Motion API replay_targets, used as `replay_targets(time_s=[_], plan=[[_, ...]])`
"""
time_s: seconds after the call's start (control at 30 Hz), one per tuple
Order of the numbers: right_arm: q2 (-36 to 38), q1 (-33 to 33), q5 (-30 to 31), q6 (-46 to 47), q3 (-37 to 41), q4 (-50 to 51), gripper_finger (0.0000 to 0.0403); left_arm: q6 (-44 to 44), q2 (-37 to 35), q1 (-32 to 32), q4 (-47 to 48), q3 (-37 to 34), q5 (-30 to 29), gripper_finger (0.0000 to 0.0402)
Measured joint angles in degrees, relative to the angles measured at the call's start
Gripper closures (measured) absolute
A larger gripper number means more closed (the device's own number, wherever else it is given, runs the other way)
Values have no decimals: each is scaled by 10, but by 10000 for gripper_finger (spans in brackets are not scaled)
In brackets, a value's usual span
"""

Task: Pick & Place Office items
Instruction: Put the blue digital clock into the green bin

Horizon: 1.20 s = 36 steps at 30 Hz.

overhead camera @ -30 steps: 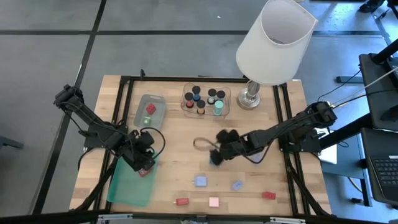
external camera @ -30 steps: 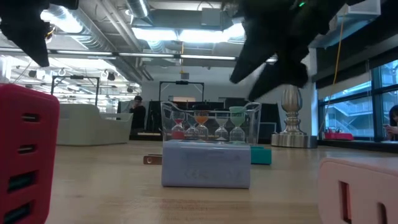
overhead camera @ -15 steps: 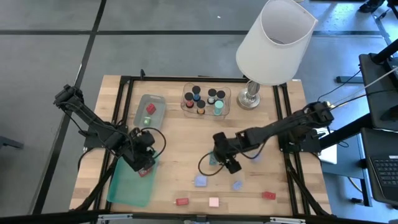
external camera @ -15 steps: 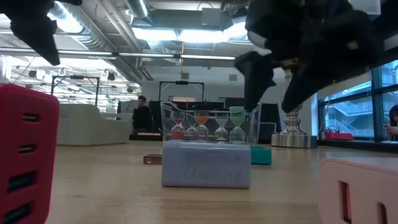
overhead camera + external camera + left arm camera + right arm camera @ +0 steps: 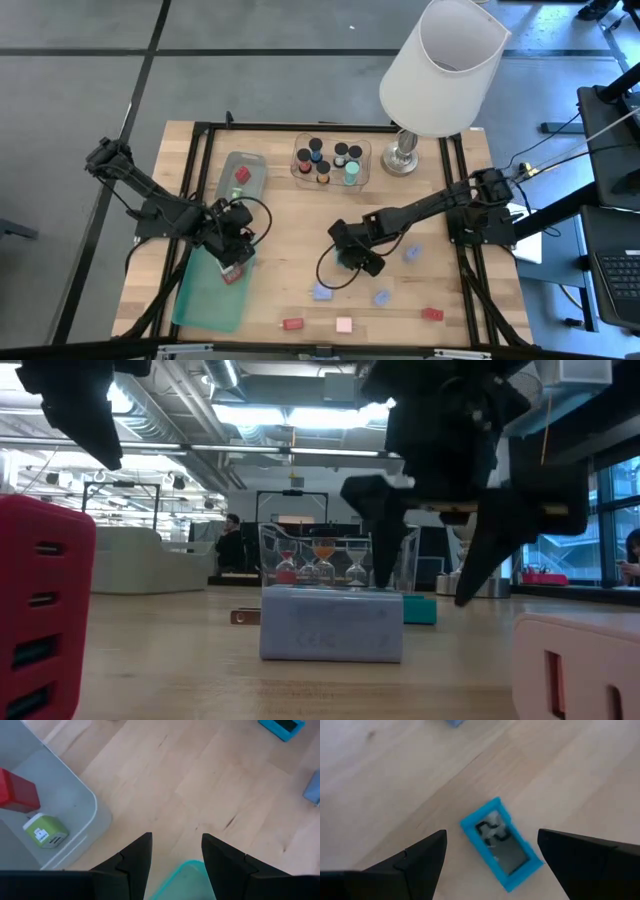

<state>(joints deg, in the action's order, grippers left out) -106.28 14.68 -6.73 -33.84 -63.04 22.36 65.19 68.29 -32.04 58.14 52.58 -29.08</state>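
A: Right wrist view puts the right gripper (image 5: 490, 855) directly above a small bright-blue rectangular block with a grey face (image 5: 501, 851), lying flat on the pale wooden table (image 5: 380, 790). Its fingers stand wide apart on either side and touch nothing.

B: And the left gripper (image 5: 172, 852)?

A: Part-open and holding nothing, it hangs over the far edge of a flat green plastic lid (image 5: 186, 881), beside a long clear plastic tray (image 5: 75, 815) holding a red block (image 5: 17, 796) and a lime-green cube (image 5: 45, 831).

B: So how far along does the sorting look?

A: Partly done, I'd judge. In the high view, sand timers with coloured sand (image 5: 330, 162) sit in a second clear tray (image 5: 362, 178) next to the white-shaded lamp (image 5: 443, 68). Loose pieces are left on the table: pale blue blocks (image 5: 321, 292) near the right gripper, a small red block (image 5: 292, 324) and a pink cube (image 5: 344, 324) by the front edge, and another red piece (image 5: 432, 314) toward the right.

B: Next step?

A: Probably closing on the blue block.
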Motion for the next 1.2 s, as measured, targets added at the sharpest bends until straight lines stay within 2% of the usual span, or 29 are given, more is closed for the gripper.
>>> replay_targets(time_s=[0.13,0.33,0.47,0.67,0.93,1.07,1.2], plan=[[-32,-2,-1,-30,-30,32,87,-8,0,8,0,0,0,233],[-72,-12,-2,-21,-85,95,97,-15,0,8,0,0,-4,233],[-89,-21,-8,39,-117,132,125,-15,0,7,-1,0,-5,233],[-89,-24,17,121,-120,132,183,-15,0,6,-1,0,-12,233],[-87,-23,74,267,-121,130,255,-5,0,6,-1,0,-44,233],[-87,-19,148,324,-128,140,260,53,0,7,-1,0,-93,233],[-87,-14,236,362,-175,145,247,94,0,7,-13,0,-131,228]])
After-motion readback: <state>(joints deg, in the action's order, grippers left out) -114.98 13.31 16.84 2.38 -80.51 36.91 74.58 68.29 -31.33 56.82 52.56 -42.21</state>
